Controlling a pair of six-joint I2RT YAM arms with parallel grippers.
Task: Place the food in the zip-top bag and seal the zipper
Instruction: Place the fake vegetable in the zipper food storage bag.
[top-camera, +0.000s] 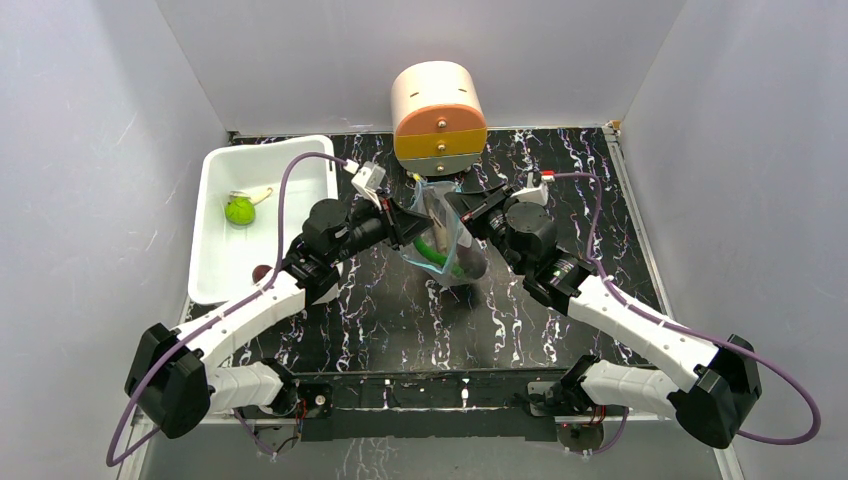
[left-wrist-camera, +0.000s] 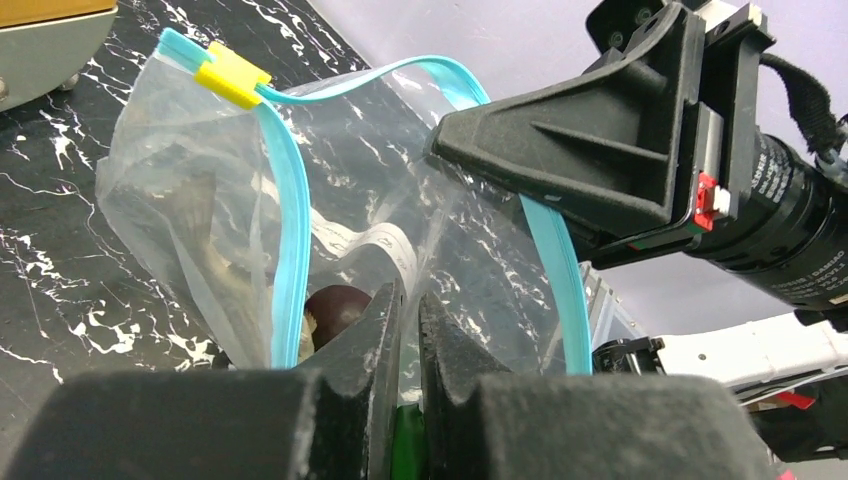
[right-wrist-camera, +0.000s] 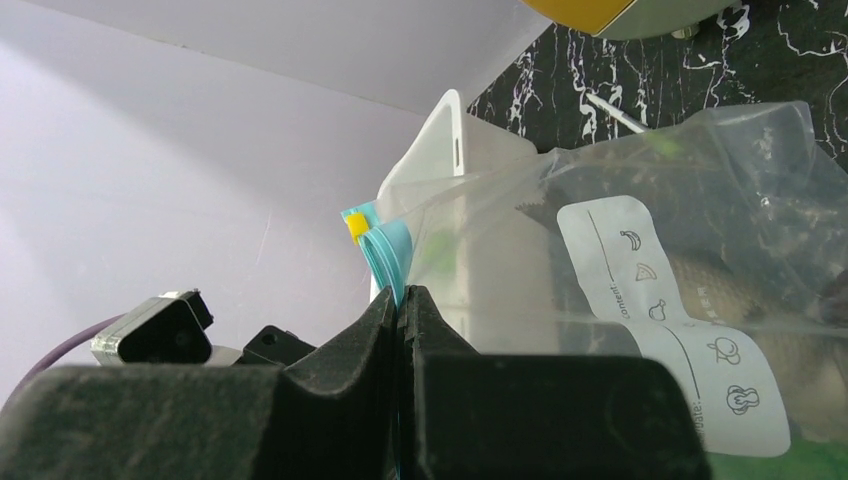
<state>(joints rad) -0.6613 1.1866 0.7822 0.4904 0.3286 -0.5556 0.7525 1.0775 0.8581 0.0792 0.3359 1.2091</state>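
- Top view: the left gripper (top-camera: 418, 224) and the right gripper (top-camera: 459, 209) meet from opposite sides at the mouth of a crinkly clear plastic zip-top bag (top-camera: 447, 243). The bag hangs above the black marbled table (top-camera: 400, 320), just in front of a round cream, orange and yellow drum (top-camera: 438, 118).
- A long curved green pepper (top-camera: 432, 256) shows through the bag's wall.
- Well to the left, a lime-green round fruit (top-camera: 239, 210) lies in a white rectangular plastic tub (top-camera: 222, 258) (so it is outside the bag).
- Left wrist view: the left gripper's black fingers (left-wrist-camera: 380, 330) are drawn nearly together, leaving only a thin slit, and they appear clenched on the bag's clear film at the mouth.
- The bag's thin teal-blue zipper strip (left-wrist-camera: 285, 220) gapes in two separate runs that join at a small yellow end tab (left-wrist-camera: 232, 75).
- A dark purple-brown ball (left-wrist-camera: 335, 305) sits inside the bag, beside a white label (left-wrist-camera: 385, 245).
- The right gripper is clamped across the far run of the strip.
- Right wrist view: the right gripper's jaws are pressed tight together with the folded teal strip pinched between their tips. The yellow tab is just above them.
- A brownish shape behind the label may be the fish; I cannot tell.
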